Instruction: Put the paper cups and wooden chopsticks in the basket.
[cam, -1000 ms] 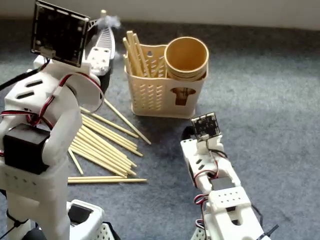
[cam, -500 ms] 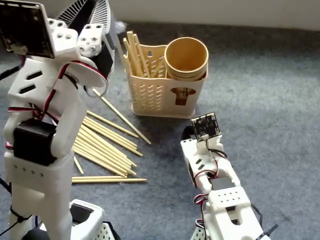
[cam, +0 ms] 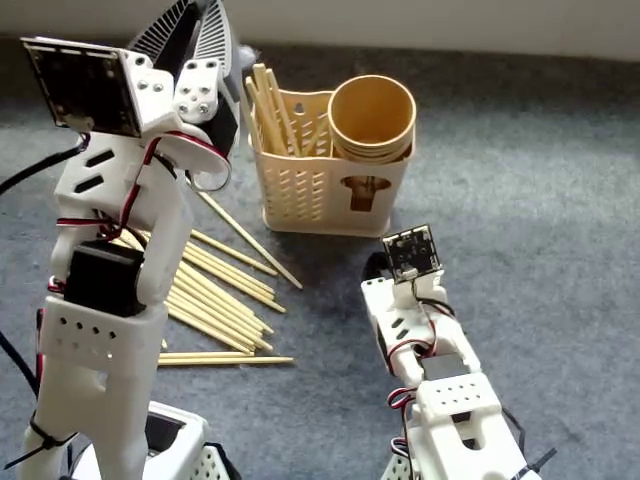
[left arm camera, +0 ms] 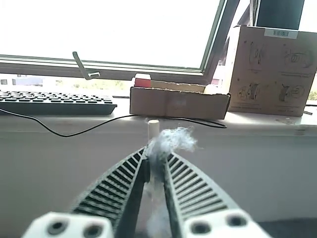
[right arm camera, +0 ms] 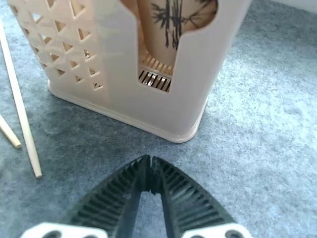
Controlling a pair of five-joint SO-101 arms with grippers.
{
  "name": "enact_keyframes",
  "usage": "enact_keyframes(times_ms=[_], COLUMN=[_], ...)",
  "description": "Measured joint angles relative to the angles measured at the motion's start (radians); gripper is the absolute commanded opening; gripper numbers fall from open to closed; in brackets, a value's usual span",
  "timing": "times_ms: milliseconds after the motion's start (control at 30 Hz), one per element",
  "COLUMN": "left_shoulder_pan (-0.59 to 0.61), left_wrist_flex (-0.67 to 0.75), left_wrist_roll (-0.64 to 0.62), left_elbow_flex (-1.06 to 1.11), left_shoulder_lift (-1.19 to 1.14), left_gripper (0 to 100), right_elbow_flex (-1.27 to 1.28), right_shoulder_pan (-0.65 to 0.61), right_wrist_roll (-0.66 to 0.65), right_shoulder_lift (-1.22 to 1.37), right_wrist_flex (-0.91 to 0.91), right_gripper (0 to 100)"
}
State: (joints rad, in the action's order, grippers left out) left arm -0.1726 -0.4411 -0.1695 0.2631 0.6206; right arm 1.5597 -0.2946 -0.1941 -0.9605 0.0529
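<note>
- Between the pressed-together fingers of the left end effector [left arm camera: 154, 157], one wooden chopstick [left arm camera: 153, 128] is pinched, with a tuft of fluff [left arm camera: 172, 140] clinging to it. The basket [cam: 300, 190] stands just beside and below.
- Inside the basket, the paper cups [cam: 372, 118] sit stacked and several chopsticks [cam: 268, 105] stand, so the cups look done.
- Below the left end effector, many loose chopsticks [cam: 215, 290] lie on the table [cam: 540, 200], not yet loaded.
- The right end effector [right arm camera: 148, 176] is pressed together and empty, with the basket just ahead of it.
</note>
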Motion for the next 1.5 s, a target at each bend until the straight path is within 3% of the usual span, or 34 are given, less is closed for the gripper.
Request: enact_keyframes(times_ms=[800, 1500], left_shoulder_pan=[-0.037, -0.037], left_wrist_flex=[0.146, 0.169], left_wrist_roll=[0.002, 0.002], left_elbow_flex=[0.011, 0.011], left_shoulder_lift=[-0.021, -0.025], left_gripper=[1, 1], right_elbow_flex=[0.000, 0.000], right_shoulder_pan=[0.000, 0.000], right_wrist_roll=[0.000, 0.000], right_shoulder_lift=[0.000, 0.000], right_wrist_flex=[0.000, 0.000], right_gripper=[2.3, 2.3])
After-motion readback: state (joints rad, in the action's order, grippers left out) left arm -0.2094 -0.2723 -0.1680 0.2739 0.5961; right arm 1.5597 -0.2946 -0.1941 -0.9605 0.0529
